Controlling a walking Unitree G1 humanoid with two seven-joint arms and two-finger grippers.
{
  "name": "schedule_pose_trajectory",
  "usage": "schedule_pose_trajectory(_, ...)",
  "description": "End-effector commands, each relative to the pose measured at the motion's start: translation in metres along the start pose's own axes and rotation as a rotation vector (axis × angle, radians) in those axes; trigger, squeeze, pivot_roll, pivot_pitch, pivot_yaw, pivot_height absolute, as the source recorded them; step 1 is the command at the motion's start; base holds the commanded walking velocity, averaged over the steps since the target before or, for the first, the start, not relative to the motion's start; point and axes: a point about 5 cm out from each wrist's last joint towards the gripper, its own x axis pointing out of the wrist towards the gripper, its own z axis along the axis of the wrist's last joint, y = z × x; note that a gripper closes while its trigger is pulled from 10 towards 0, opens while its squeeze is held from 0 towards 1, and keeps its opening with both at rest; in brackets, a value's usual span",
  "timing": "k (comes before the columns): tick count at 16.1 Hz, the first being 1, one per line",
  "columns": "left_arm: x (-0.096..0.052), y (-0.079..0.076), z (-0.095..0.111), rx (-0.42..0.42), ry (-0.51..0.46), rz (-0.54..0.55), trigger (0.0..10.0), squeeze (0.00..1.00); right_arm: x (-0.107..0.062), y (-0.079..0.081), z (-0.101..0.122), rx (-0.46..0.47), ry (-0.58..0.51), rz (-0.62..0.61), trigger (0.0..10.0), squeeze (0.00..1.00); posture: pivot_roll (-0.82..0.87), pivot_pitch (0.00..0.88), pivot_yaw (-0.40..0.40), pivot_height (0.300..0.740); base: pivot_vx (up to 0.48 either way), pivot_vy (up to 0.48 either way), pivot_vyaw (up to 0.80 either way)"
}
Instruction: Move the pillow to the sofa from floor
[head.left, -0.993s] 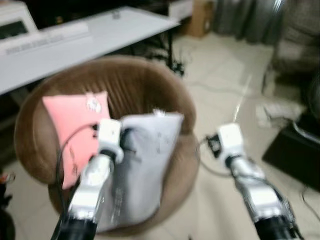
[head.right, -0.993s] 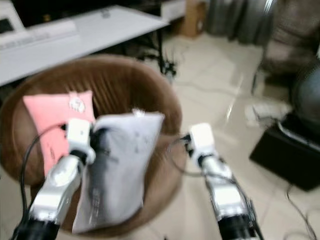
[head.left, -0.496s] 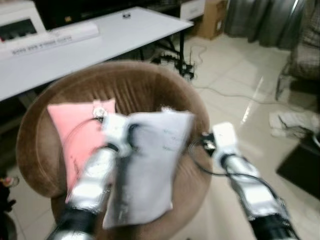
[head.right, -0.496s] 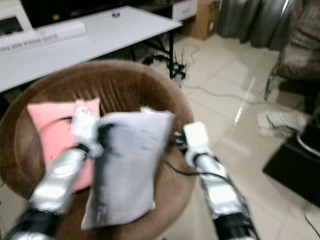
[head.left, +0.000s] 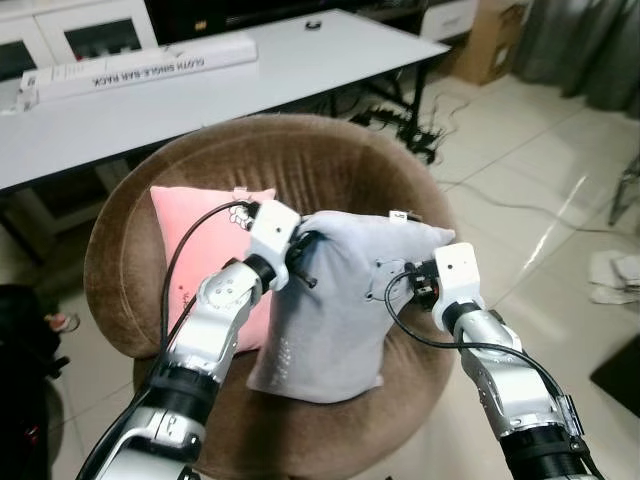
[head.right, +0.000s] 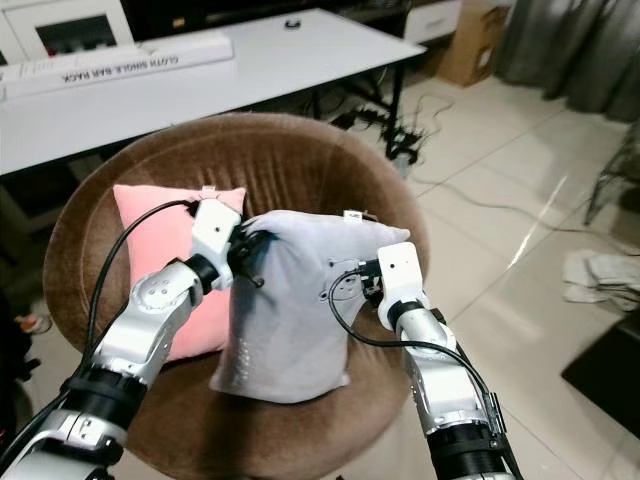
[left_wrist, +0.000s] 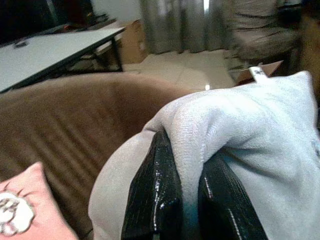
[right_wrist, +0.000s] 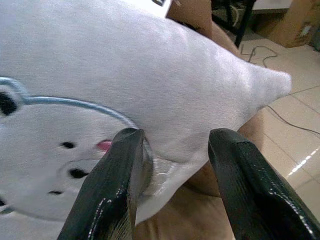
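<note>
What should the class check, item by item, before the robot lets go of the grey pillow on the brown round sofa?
1. Left gripper pinches the grey pillow: ok.
2. Right gripper closed on pillow: not ok, fingers apart around its edge.
3. Pillow over the sofa seat: ok.
4. Pillow's bottom resting on the seat: cannot tell.
5. Pink pillow leaves room beside it: ok.

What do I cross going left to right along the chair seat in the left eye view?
Brown chair rim → pink pillow → left gripper pinching the grey pillow's edge → grey pillow → right gripper at its other side → tiled floor.
</note>
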Motion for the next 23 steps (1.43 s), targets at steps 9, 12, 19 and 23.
schedule_pose_trajectory(9,0.014,0.003,0.011,0.029,-0.026,0.047,10.0,0.00,-0.004,0.004,0.001,-0.011,-0.002,0.028,10.0,0.00,0.05,0.000,0.058,0.740,0.000,0.000,0.00)
schedule_pose_trajectory(12,0.012,0.002,0.008,0.022,-0.027,0.058,10.0,0.00,-0.004,0.004,0.000,-0.011,0.002,0.030,10.0,0.00,0.05,0.000,0.058,0.740,0.000,0.000,0.00)
schedule_pose_trajectory(19,0.011,-0.001,0.007,0.040,-0.035,0.062,10.0,0.00,-0.005,0.005,0.000,-0.011,0.003,0.032,10.0,0.00,0.06,0.000,0.056,0.740,0.000,0.000,0.00)
schedule_pose_trajectory(23,0.010,0.006,0.011,0.067,-0.037,0.089,10.0,0.00,-0.004,0.007,0.004,-0.011,-0.007,0.028,10.0,0.00,0.09,0.000,0.032,0.740,0.000,0.000,0.00)
